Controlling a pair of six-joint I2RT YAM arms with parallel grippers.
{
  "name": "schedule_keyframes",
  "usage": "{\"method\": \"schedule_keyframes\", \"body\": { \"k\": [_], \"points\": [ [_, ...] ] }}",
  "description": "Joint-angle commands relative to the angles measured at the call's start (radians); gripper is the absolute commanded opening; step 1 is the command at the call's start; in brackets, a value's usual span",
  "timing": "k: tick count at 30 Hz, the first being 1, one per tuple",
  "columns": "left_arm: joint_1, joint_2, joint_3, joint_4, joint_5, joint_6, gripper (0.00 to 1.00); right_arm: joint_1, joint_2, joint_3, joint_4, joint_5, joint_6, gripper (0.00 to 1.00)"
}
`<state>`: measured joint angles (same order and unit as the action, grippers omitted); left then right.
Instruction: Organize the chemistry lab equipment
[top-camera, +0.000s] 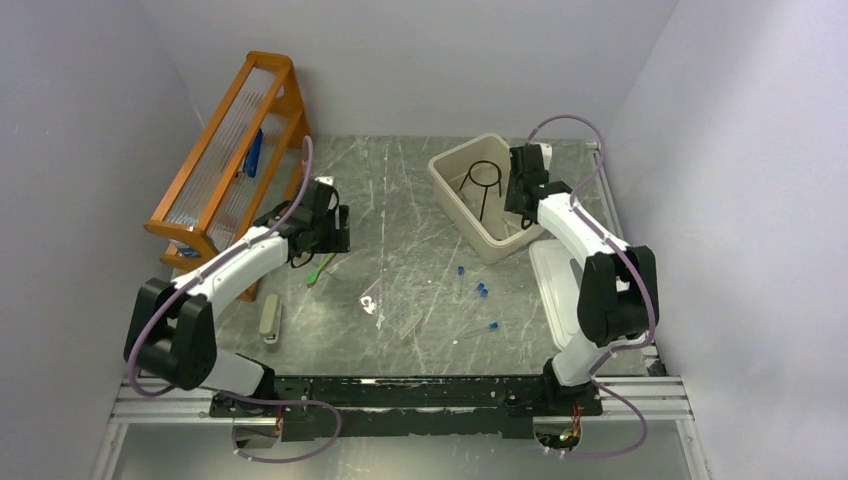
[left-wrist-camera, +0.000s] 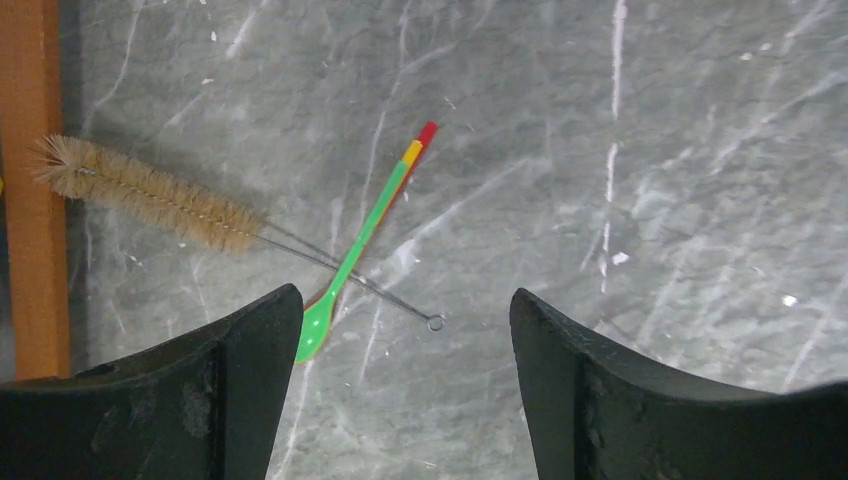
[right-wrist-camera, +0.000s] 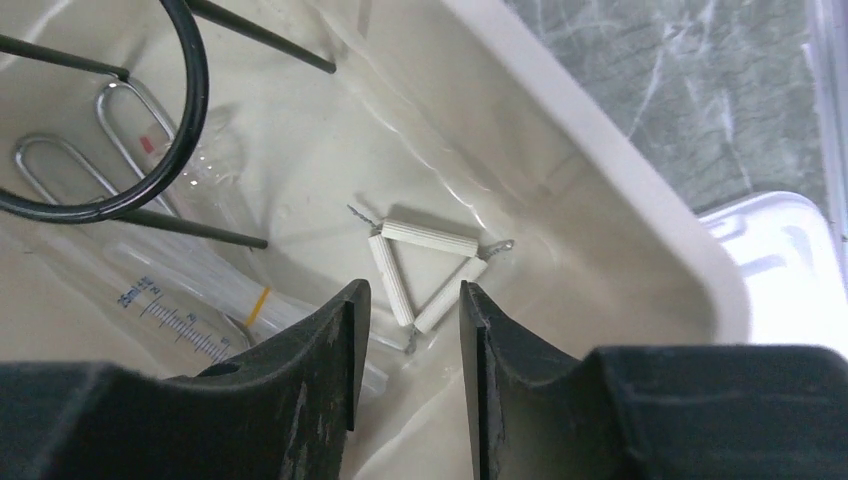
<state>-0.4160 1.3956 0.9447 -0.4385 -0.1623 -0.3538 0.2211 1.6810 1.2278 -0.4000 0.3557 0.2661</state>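
Bench inventory, clock bearings read from the bench centre in the overhead view.

1. My left claw (left-wrist-camera: 405, 300): jaws wide apart, nothing between them; hangs over the bench (top-camera: 420, 190) at 9 o'clock.
2. Green-handled tool (left-wrist-camera: 365, 235): flat on the bench just beyond my left claw, at 9 o'clock. Its red-and-yellow end points away and its green spoon end lies near my left finger (left-wrist-camera: 240, 390).
3. Bristle brush (left-wrist-camera: 150, 195): crossed with the green tool, bristles toward the orange rack (top-camera: 230, 150) at 10 o'clock.
4. My right claw (right-wrist-camera: 410, 300): jaws a narrow gap apart, gripping nothing; it is over the cream tub (right-wrist-camera: 600, 170) at 1 o'clock.
5. White triangle (right-wrist-camera: 430, 238): on the tub floor, below my right claw.
6. Black wire ring (right-wrist-camera: 197, 90): in the tub, stem and legs showing.
7. Bent metal loops (right-wrist-camera: 110, 100): under the ring; exact type cannot be told.
8. Graduated clear tube (right-wrist-camera: 170, 320): tub floor, beside my right claw's left finger.
9. Blue-capped pieces (top-camera: 481, 289): several, scattered loose at 4 o'clock.
10. Clear thin tubes (top-camera: 400, 320): loose at 6 o'clock.
11. White lid (top-camera: 555, 280): at 3 o'clock, beside the tub.
12. Grey oblong item (top-camera: 269, 320): at 8 o'clock.
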Motion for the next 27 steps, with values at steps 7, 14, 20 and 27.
{"method": "schedule_keyframes", "body": {
  "k": [7,14,20,27],
  "points": [
    [-0.006,0.210,0.135,-0.125,-0.101,0.037,0.66,0.005,-0.212,0.021,-0.037,-0.047,0.051,0.41],
    [-0.006,0.363,0.208,-0.188,-0.052,0.085,0.59,0.005,-0.338,-0.043,0.016,-0.214,0.079,0.39],
    [-0.006,0.421,0.215,-0.185,-0.031,0.106,0.59,0.005,-0.415,-0.111,0.072,-0.280,0.066,0.39],
    [-0.006,0.418,0.198,-0.163,-0.021,0.089,0.35,0.007,-0.411,-0.116,0.082,-0.341,0.068,0.35]
  ]
}}
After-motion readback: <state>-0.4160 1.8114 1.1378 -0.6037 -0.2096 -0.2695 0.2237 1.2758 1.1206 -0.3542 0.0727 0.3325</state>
